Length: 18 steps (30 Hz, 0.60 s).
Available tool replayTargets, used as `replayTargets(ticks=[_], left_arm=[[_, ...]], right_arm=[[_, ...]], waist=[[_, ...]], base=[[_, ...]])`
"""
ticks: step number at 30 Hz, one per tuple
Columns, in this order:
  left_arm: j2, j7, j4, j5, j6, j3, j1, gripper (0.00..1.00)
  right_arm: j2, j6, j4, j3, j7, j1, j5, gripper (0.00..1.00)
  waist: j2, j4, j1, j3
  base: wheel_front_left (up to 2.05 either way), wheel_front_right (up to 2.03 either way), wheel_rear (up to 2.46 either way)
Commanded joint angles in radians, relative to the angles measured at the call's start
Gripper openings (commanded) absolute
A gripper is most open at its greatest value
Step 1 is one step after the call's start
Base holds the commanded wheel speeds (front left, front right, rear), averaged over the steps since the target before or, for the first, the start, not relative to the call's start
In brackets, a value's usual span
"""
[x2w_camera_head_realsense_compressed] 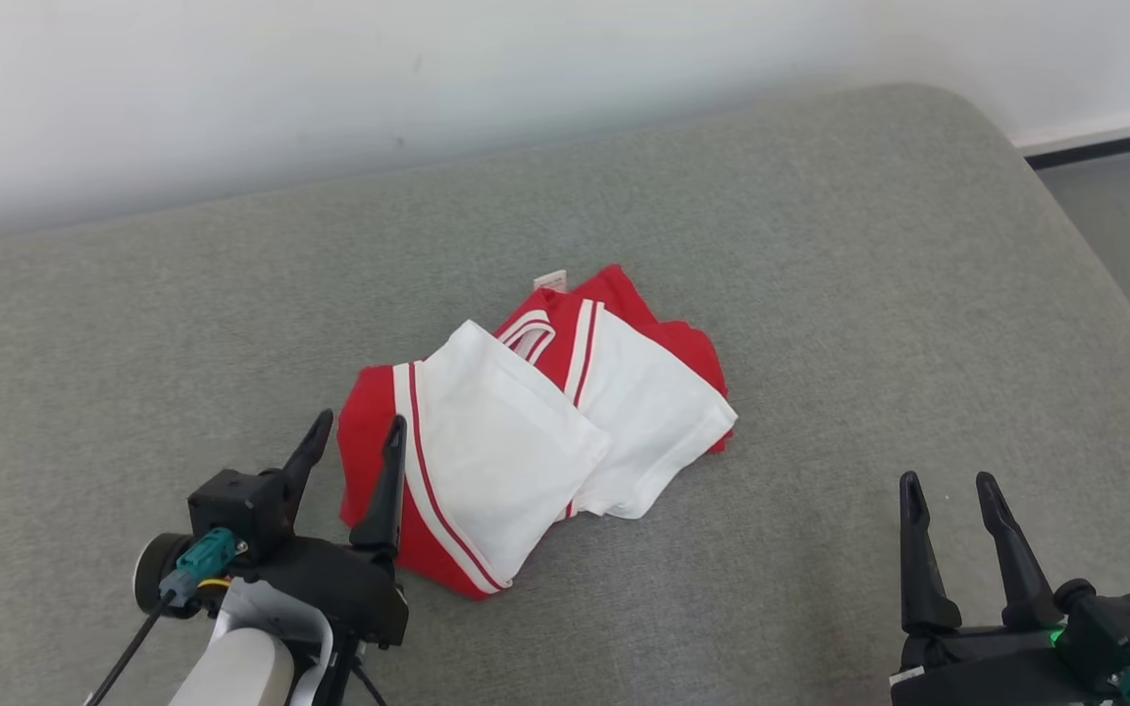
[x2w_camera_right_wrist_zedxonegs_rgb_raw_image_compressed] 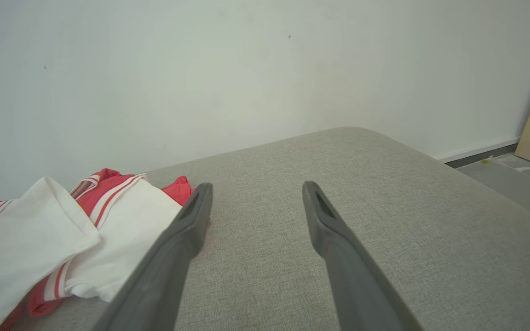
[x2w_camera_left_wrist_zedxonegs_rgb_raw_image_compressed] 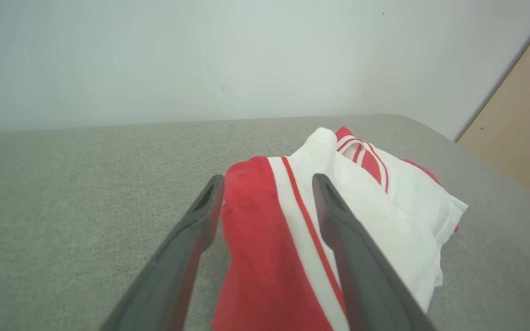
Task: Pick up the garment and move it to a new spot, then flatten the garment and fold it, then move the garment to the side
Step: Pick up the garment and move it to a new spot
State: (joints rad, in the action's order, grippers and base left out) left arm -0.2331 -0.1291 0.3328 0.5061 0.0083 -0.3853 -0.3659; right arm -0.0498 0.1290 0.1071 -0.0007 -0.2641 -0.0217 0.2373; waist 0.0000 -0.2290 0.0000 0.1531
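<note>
Garment (x2w_camera_head_realsense_compressed: 526, 422) lies on grey cushion (x2w_camera_head_realsense_compressed: 820, 245); left fingers (x2w_camera_head_realsense_compressed: 388, 476) spread astride its edge, right fingers (x2w_camera_head_realsense_compressed: 918, 559) spread, empty

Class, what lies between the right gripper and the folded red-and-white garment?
Bare grey fabric cushion, seen in the head view, separates the right gripper from the red-and-white garment.

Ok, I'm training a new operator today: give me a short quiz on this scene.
1. True or false: the left gripper is shut on the red and white garment.
2. The right gripper is over: A the garment, B bare grey cushion, C a wooden table.
3. Fill in: a small pale ___ sticks out at the garment's far edge.
Key: 1 false, its jaws stand open; 2 B; 3 label.
</note>
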Motion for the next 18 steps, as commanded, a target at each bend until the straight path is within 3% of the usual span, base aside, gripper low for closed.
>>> replayTargets(ticks=[1, 10, 18], left_arm=[[0.002, -0.016, -0.014, -0.001, -0.001, 0.003, -0.004, 1.00], [-0.054, -0.076, -0.101, -0.022, 0.020, 0.037, 0.022, 1.00], [-0.129, -0.120, -0.196, -0.048, 0.072, 0.108, 0.142, 1.00]], right_arm=[[-0.001, 0.003, -0.003, -0.004, -0.001, 0.011, -0.002, 1.00], [-0.001, 0.003, -0.012, -0.008, 0.000, 0.048, -0.030, 1.00], [-0.001, 0.003, -0.017, -0.013, -0.001, 0.072, -0.025, 1.00]], waist=[[0.0000, 0.034, 0.0000, -0.030], [0.0000, 0.125, 0.0000, -0.105], [0.0000, 0.171, 0.0000, -0.136]], base=[[0.00, 0.00, 0.00], [0.00, 0.00, 0.00], [0.00, 0.00, 0.00]])
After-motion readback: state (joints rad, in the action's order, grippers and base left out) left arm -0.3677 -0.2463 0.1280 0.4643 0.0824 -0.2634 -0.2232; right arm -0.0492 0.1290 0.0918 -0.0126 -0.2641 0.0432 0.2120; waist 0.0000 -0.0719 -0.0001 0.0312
